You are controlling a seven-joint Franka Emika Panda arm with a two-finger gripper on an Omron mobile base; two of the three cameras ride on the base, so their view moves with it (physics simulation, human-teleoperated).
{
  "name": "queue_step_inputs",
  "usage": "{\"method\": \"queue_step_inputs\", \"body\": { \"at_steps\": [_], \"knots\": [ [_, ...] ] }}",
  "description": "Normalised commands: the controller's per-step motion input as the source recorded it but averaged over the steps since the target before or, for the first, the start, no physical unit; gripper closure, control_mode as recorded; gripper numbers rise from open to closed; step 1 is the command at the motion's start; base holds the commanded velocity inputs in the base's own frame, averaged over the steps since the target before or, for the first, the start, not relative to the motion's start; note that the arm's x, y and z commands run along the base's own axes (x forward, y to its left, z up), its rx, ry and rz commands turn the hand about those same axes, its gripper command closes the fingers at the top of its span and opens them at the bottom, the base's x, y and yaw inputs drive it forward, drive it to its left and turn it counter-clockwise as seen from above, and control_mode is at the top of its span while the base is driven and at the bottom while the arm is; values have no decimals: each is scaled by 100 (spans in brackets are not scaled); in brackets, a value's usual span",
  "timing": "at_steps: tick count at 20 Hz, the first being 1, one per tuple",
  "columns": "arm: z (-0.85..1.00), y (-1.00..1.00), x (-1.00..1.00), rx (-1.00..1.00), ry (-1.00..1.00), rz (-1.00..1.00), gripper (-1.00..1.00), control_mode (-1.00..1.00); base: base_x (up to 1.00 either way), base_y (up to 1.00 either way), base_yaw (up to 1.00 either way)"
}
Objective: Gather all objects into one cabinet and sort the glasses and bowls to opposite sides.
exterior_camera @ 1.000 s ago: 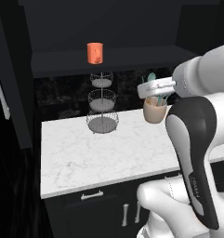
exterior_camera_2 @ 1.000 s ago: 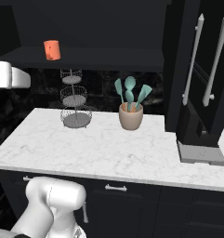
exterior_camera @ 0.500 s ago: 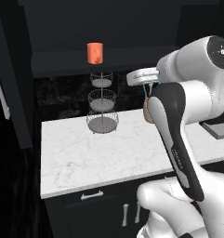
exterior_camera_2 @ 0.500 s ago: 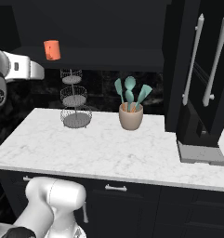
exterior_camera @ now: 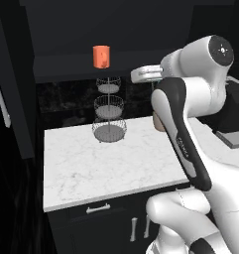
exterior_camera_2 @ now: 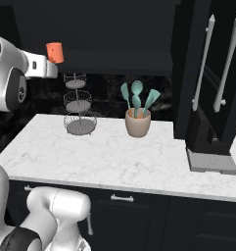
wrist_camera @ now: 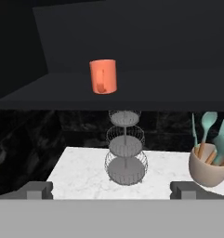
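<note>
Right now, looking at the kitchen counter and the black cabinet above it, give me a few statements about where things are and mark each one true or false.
1. The plain orange cup stands on the black cabinet shelf. True.
2. The tiered wire basket stand holds fruit. False: its tiers look empty.
3. The tan utensil crock holds teal spatulas. True.
4. The gripper is shut on the orange cup. False: it is open and holds nothing, apart from the cup.
5. The crock sits on the cabinet shelf. False: it sits on the white marble counter.
</note>
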Motion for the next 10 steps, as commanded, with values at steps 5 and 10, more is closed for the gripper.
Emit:
{"method": "queue_step_inputs", "body": {
  "at_steps": [5, 10],
  "knots": [
    [0, 0, 52, 1, 0, 3, -100, -100, 0, 0, 0],
    [0, 2, 46, 0, 0, 0, -100, -100, 0, 0, 0]
  ]
}}
